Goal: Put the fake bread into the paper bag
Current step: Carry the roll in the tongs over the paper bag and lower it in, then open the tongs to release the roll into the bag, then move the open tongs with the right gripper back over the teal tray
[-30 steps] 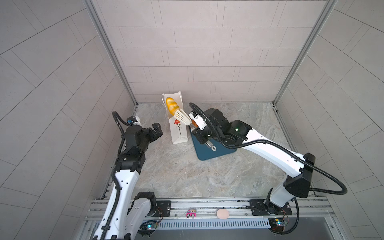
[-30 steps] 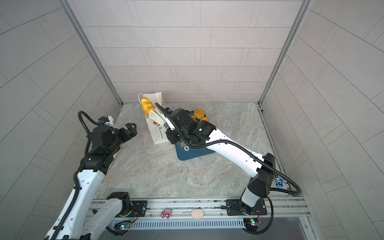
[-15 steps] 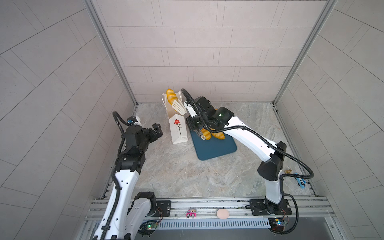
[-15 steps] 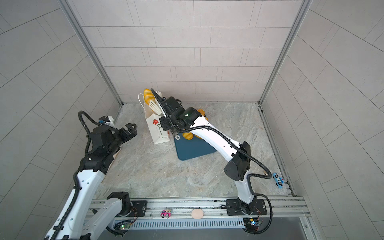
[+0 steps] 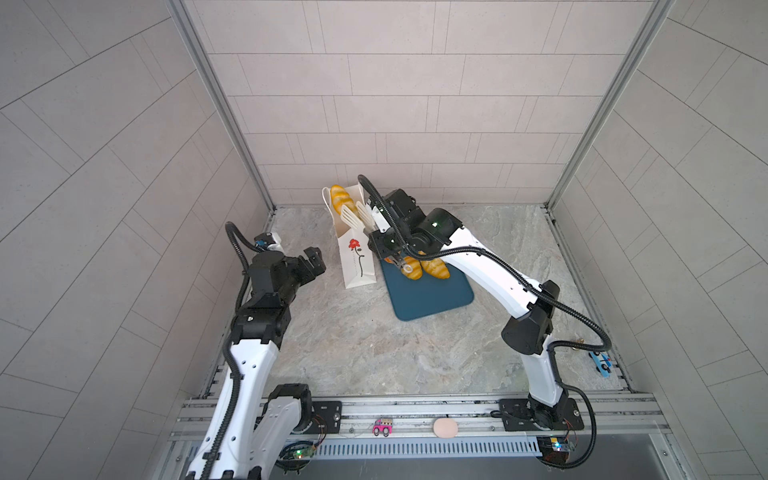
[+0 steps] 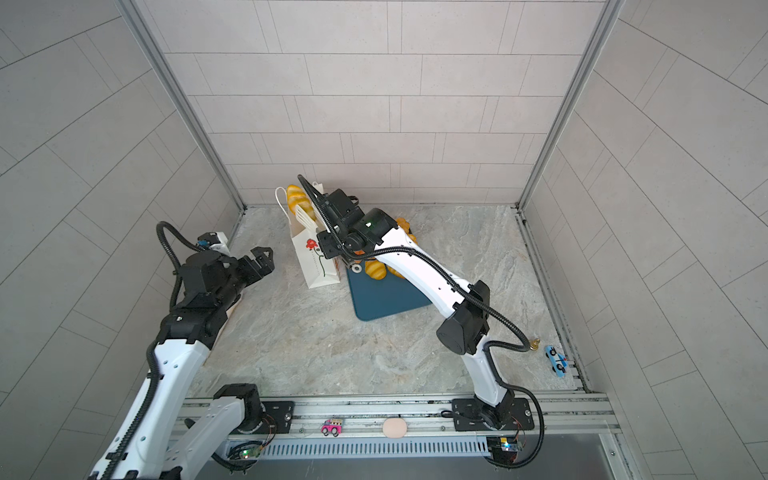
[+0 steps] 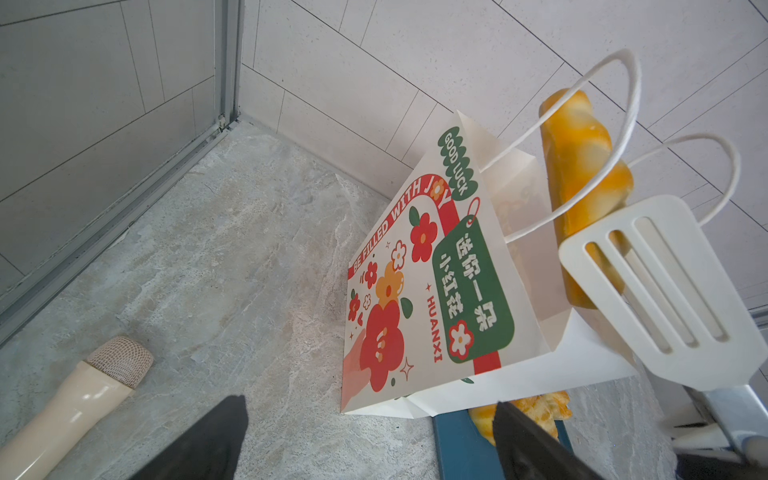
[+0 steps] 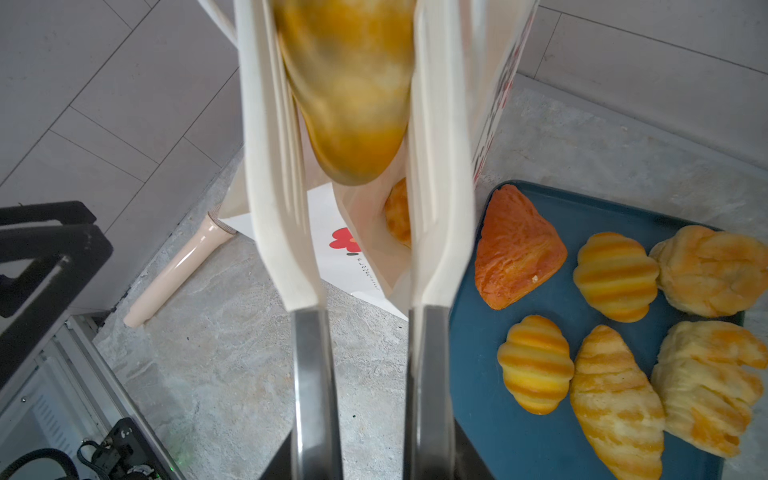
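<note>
Fake bread baguette (image 7: pixel 582 145) sticks up out of paper bag (image 7: pixel 415 299) mouth; R gripper (image 5: pixel 377 232) grasping tongs (image 7: pixel 698 370), blades flanking it, prob. to let it drop. L gripper (image 5: pixel 316 260) released, empty.

Paper bag (image 6: pixel 318 266) upright on bench (image 6: pixel 332 353), long yellow bread loaf (image 6: pixel 296 197) sticking out of its top. Right hand (image 6: pixel 309 215) at bag mouth, holding tongs, white slotted blades either side of the loaf. Left hand (image 6: pixel 259 262) spread wide, well apart from bag. Blue tray (image 6: pixel 386 299) just beside bag, yellow rolls (image 6: pixel 376 269) on it, partly hidden by the arm.
</note>
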{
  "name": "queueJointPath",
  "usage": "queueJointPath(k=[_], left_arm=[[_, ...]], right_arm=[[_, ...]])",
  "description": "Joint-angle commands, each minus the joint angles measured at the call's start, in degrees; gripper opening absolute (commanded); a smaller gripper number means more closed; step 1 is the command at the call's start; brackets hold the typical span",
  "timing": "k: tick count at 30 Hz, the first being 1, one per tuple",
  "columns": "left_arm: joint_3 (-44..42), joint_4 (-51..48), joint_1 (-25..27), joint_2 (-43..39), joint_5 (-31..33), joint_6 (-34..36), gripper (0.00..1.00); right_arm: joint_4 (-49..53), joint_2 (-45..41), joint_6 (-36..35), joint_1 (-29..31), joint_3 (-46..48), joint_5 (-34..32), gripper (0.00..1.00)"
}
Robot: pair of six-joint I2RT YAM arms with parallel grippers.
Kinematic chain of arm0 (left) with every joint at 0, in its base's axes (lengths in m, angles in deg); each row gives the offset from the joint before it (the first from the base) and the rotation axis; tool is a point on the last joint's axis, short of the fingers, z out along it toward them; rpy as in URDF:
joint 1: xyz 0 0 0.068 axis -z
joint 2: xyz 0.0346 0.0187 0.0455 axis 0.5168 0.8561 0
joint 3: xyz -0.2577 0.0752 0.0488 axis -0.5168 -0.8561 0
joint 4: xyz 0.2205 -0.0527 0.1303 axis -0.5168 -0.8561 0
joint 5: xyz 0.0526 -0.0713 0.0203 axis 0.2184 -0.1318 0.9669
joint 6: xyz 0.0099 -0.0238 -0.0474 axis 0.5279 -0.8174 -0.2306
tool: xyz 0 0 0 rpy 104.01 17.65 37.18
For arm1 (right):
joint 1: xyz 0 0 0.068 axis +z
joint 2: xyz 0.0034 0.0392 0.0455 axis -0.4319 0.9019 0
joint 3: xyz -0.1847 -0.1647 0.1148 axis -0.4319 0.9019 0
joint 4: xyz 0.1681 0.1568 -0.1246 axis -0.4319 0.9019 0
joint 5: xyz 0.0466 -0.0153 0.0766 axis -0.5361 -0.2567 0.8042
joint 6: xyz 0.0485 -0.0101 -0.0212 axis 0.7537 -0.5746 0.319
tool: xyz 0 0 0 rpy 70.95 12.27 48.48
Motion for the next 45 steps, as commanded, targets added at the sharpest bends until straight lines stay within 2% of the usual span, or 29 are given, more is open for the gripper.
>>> queueJointPath(k=[1,9,20,24,29,34,41,45], left_arm=[[1.16,-0.68,-0.16,-0.48,0.02,0.48,1.00],[1.27,-0.44,-0.17,0.11,-0.56,0.12,1.00],[1.34,-0.42,-0.10,0.07,-1.00,-0.05,1.00],[1.36,-0.45,-0.07,-0.21,-0.83,-0.07,1.00],[1.24,-0.21,0.08,-0.83,-0.54,0.12,1.00],[1.08,0.73,1.02,-0.51,-2.38,0.21,1.00],[0.96,1.12,3.28,-0.57,0.19,0.74,1.00],[1.23,1.52,4.37,-0.10,1.16,0.69,1.00]], right_arm=[[0.32,-0.90,-0.87,-0.08,-1.55,0.46,0.47],[0.32,-3.03,-2.21,0.11,-1.55,0.37,0.52],[2.35,-7.49,-7.48,1.99,-1.24,-1.76,0.51],[3.45,-10.96,-8.90,2.08,2.22,-3.57,0.51],[-0.90,-19.24,-12.16,2.04,14.70,-6.39,0.51],[-7.22,-29.83,-15.41,0.84,32.06,-13.22,0.52],[-7.33,-41.15,-17.19,-4.59,50.47,-18.03,0.53],[-7.41,-44.24,-18.57,-8.80,59.18,-18.44,0.53]])
